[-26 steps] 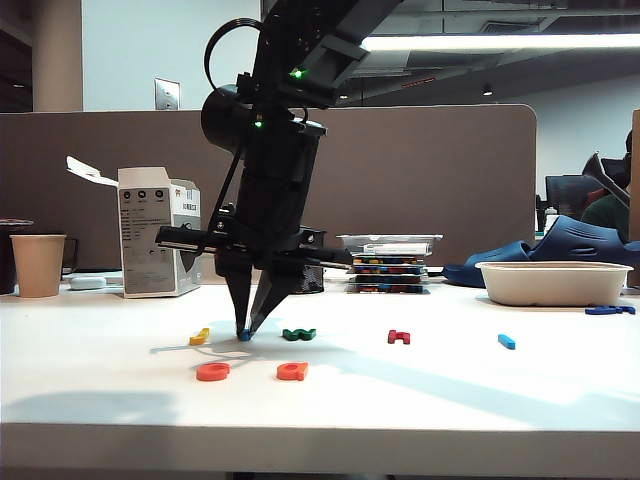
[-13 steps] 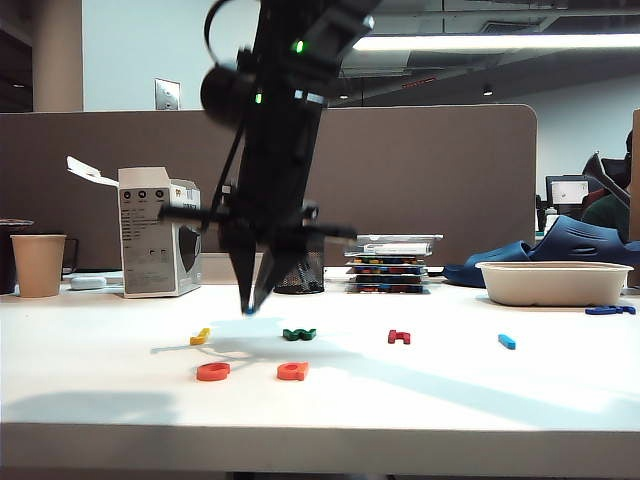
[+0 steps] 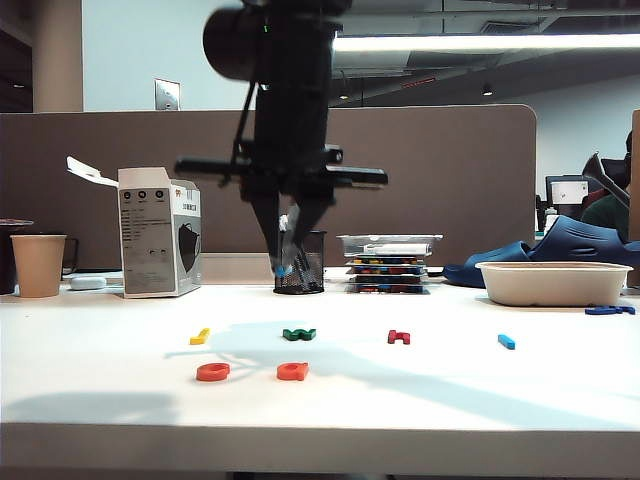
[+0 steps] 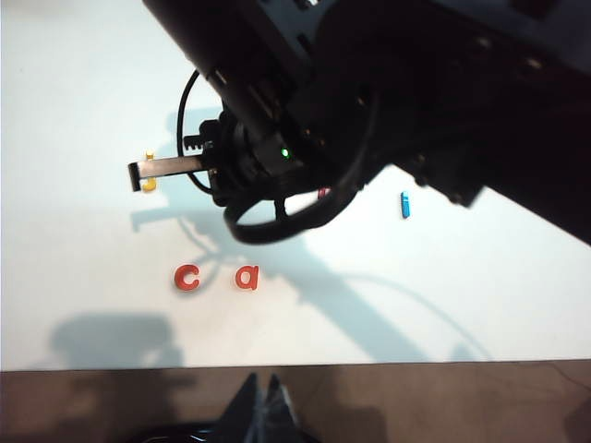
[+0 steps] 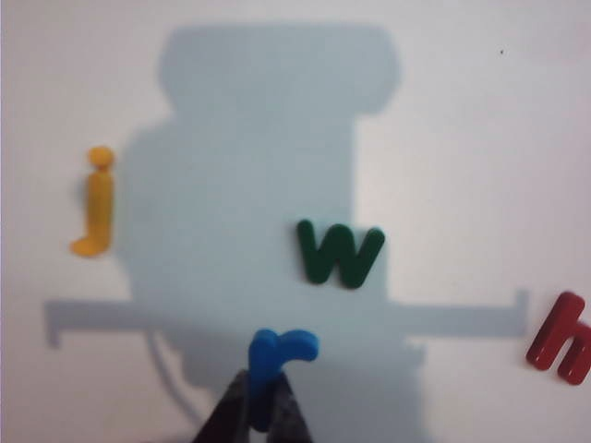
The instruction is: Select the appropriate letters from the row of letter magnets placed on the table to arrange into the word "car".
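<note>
Blue "r" [image 5: 277, 358] hangs above the worktop [image 3: 450, 385], pinched in the right claw [image 5: 262, 406] — clear of the surface. Orange-red "c" [image 3: 213, 372] and "a" [image 3: 292, 371] lie side by side toward the worktop's front edge. Left claw [image 4: 265, 399] — its tips pressed together, holding nothing — sits beyond that front edge.

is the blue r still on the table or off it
Off it. The right gripper is shut on the blue r and holds it in the air, clear of the table, above the row of letters.
</note>
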`<state>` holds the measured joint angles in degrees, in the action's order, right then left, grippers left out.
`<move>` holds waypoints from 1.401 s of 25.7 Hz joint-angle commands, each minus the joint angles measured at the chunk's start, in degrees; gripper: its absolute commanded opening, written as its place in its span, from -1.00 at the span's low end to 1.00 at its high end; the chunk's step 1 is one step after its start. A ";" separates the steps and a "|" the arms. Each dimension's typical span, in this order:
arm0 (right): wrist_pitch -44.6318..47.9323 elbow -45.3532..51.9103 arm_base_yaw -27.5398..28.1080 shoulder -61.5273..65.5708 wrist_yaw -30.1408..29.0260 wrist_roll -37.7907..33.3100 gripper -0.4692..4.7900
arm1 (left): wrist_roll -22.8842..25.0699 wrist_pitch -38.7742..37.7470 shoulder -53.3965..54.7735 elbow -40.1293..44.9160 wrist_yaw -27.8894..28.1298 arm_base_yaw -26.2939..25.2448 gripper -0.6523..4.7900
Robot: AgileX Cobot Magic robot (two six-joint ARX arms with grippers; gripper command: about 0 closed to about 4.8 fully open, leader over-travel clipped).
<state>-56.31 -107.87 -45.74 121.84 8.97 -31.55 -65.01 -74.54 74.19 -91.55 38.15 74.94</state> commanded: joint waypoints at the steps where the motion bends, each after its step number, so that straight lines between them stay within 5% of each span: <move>1: -0.33 -0.13 -0.37 -2.16 0.57 -1.49 -0.85 | 0.04 0.09 -0.13 -0.22 0.44 -0.02 -0.78; 26: -3.76 2.36 0.04 -14.51 1.66 -0.31 -0.85 | 0.04 0.11 -0.13 -0.22 0.46 -0.02 -0.78; 36: 7.74 18.91 1.33 -23.26 -0.09 -1.97 -0.85 | 0.07 0.09 -0.13 -0.22 0.46 -0.02 -0.78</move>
<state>-51.03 -89.80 -44.23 99.66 8.97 -32.75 -65.01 -74.56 74.19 -91.55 38.15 74.94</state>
